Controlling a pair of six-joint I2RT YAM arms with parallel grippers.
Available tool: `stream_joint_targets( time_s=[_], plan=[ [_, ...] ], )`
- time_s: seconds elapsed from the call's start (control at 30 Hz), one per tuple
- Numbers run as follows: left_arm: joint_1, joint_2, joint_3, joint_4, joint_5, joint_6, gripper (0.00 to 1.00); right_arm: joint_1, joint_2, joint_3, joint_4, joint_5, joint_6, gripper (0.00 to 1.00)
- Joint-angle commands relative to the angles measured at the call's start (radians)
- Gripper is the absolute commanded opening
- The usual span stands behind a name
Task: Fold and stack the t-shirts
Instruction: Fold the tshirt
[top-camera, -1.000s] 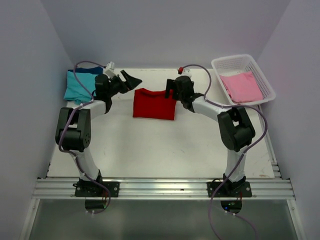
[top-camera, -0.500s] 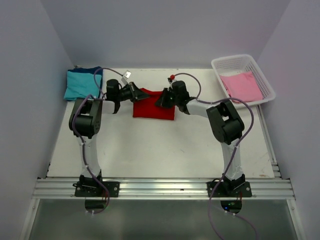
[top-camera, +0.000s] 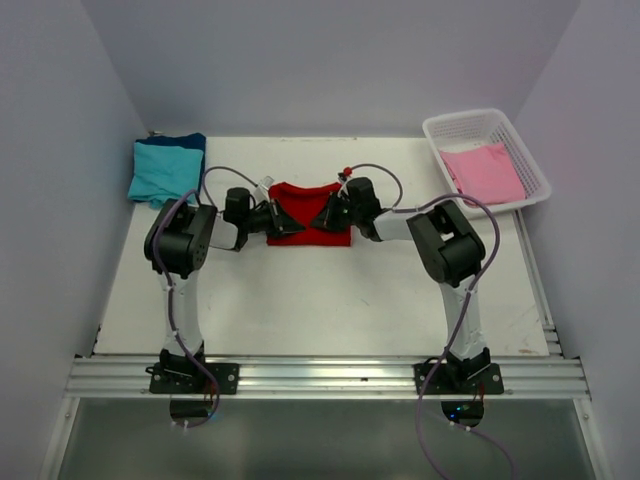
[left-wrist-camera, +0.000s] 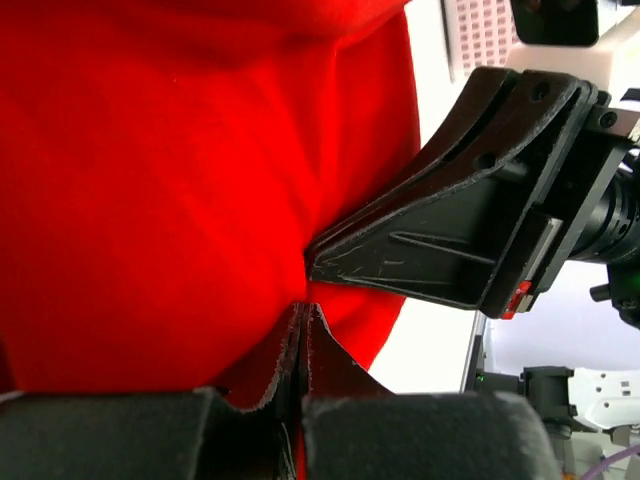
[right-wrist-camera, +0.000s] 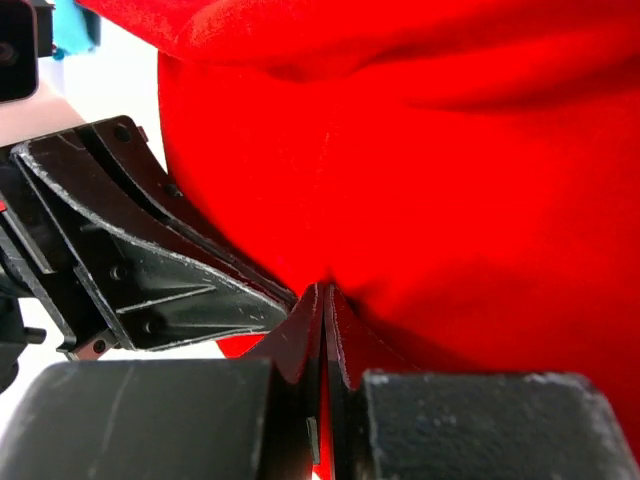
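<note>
A bright red t-shirt (top-camera: 311, 206) lies folded on the white table (top-camera: 330, 290), near the middle and towards the back. My left gripper (top-camera: 292, 229) and right gripper (top-camera: 322, 216) meet tip to tip near its middle. In the left wrist view the left gripper (left-wrist-camera: 302, 308) is shut, with red cloth (left-wrist-camera: 180, 170) pinched at its tips. The right wrist view shows the right gripper (right-wrist-camera: 325, 290) shut the same way, a thin line of red cloth (right-wrist-camera: 450, 170) between its jaws. A teal t-shirt (top-camera: 163, 172) lies on a dark blue one (top-camera: 186, 142) at the back left. A pink t-shirt (top-camera: 487, 172) lies in the basket.
A white lattice basket (top-camera: 470, 119) stands at the back right corner. Grey walls close in the table on three sides. A metal rail (top-camera: 320, 375) with both arm bases runs along the near edge.
Both arms have drawn in from the shirt's far corners towards its middle. Both grippers, open a second ago, are now shut on the red cloth.
</note>
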Motion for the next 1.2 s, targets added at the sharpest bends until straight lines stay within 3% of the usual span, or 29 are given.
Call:
stream_joint_targets(
  time_s=[0.0, 0.27, 0.5, 0.87, 1.07, 1.17],
  plan=[
    [-0.038, -0.032, -0.071, -0.083, -0.078, 0.111, 0.0, -0.001, -0.041, -0.079, -0.027, 0.016, -0.033, 0.0],
    [-0.115, -0.222, -0.361, -0.08, -0.167, 0.128, 0.0, 0.008, -0.195, -0.302, -0.005, 0.03, -0.071, 0.0],
    [-0.119, -0.369, -0.565, 0.039, -0.173, 0.08, 0.0, 0.056, -0.331, -0.451, -0.019, 0.07, -0.088, 0.0],
    [-0.125, -0.281, -0.37, 0.203, -0.037, -0.036, 0.0, 0.082, -0.297, -0.45, -0.047, 0.07, -0.113, 0.0],
    [-0.129, -0.095, -0.194, 0.396, 0.029, -0.168, 0.0, 0.083, -0.288, -0.441, -0.059, 0.067, -0.12, 0.0],
    [-0.129, 0.0, -0.105, 0.392, 0.037, -0.19, 0.0, 0.083, -0.295, -0.438, -0.068, 0.067, -0.125, 0.0]
  ],
)
